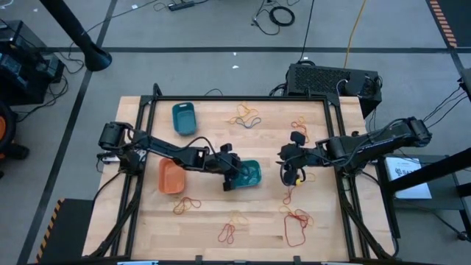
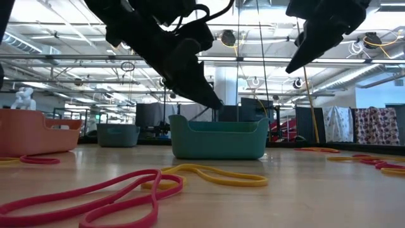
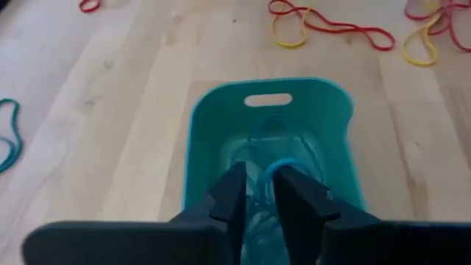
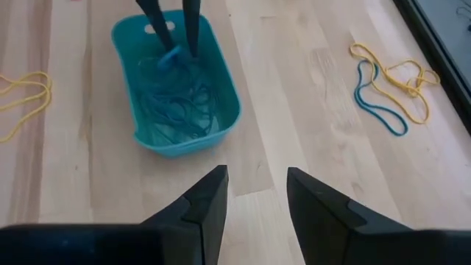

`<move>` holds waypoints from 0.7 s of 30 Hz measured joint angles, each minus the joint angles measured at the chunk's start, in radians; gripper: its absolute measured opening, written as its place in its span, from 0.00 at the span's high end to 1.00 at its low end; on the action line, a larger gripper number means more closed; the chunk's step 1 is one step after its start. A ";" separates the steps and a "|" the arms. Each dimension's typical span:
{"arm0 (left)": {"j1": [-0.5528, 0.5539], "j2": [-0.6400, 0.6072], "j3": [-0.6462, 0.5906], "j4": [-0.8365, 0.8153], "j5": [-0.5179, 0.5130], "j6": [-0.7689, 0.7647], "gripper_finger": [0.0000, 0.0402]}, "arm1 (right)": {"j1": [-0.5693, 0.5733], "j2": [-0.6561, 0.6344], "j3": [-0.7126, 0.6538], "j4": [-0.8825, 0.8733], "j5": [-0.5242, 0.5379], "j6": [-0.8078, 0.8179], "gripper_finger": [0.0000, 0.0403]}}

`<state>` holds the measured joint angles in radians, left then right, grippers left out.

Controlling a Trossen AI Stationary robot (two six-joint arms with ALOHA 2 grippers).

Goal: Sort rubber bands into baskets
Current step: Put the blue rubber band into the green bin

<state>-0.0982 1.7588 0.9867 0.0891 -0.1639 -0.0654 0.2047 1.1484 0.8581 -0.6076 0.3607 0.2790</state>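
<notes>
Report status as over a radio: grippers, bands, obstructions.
Left gripper over teal basket, fingers parted, blue band between them. Right gripper open, empty, beside it. Nothing in the way.

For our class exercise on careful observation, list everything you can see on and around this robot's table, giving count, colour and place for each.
teal basket: one, teal-green, table centre, blue-green bands inside.
orange basket: one, orange, left of the teal one.
blue basket: one, darker blue, far left part of the table.
loose rubber bands: many, red, yellow and blue-green, scattered over the table in small clusters; exact count unclear.
table: one, light wood.
black box: one, beyond the far right edge.
cables: several, dark, on the floor.
left hand: dark, over the teal basket, fingers slightly apart around a blue-green band.
right hand: dark, open, empty, over bare table right of the teal basket.
</notes>
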 joint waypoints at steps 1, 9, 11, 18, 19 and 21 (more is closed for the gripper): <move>0.000 0.000 0.000 -0.001 0.006 0.000 0.77 | 0.000 0.000 0.000 -0.005 0.000 0.000 0.67; 0.005 -0.004 0.003 -0.018 0.022 -0.036 0.63 | 0.013 0.000 -0.001 -0.067 0.000 0.047 0.67; 0.021 -0.006 0.042 -0.126 0.085 -0.065 0.62 | 0.025 0.000 -0.001 -0.088 0.000 0.048 0.67; 0.087 -0.001 0.230 -0.454 0.204 -0.089 0.62 | 0.105 0.000 -0.057 -0.077 0.008 0.105 0.67; 0.097 -0.001 0.247 -0.461 0.228 -0.087 0.62 | 0.120 0.000 -0.080 -0.055 0.009 0.106 0.67; 0.117 0.003 0.286 -0.480 0.292 -0.066 0.62 | 0.142 0.000 -0.137 0.010 0.008 0.105 0.67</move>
<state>0.0191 1.7616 1.2730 -0.3907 0.1285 -0.1318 0.3465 1.1488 0.7211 -0.5980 0.3688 0.3840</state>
